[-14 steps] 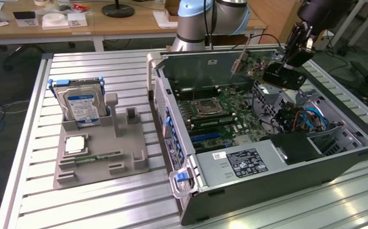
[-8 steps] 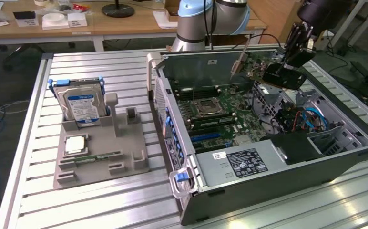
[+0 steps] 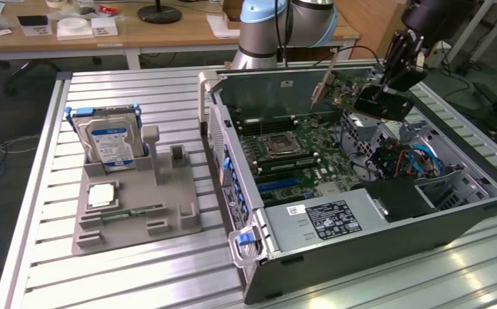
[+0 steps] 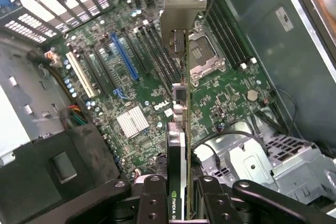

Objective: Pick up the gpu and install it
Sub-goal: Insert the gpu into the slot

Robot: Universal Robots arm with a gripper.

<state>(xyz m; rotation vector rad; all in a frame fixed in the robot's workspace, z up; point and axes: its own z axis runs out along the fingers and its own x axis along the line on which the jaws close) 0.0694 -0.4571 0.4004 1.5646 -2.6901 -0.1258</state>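
**Item:** the gpu (image 4: 177, 129), a thin flat card. In the wrist view we see it edge-on, with its silvery stamped-metal bracket (image 4: 178, 3) at the far end. We record it held in the air above the motherboard (image 4: 226, 98), over the open computer case (image 3: 386, 248).

**Holder:** the gripper (image 4: 180, 195), black bolted metal. Its jaws stand partly closed, with the fingers (image 4: 152, 203) pressed one to each flat face of the card.

**Board:** green, matte and densely studded. We list a long blue slot (image 4: 124, 56), a ribbed silvery heatsink (image 4: 134, 120) and a square metal processor socket (image 4: 202, 56).

**Surroundings:** the case lies on its side on a grooved aluminium table (image 3: 145, 277). At the exterior view's left we note a grey moulded fixture (image 3: 176, 222), with a boxy hard drive (image 3: 111, 145) standing upright in it. A wooden desk (image 3: 171, 35) stands behind.
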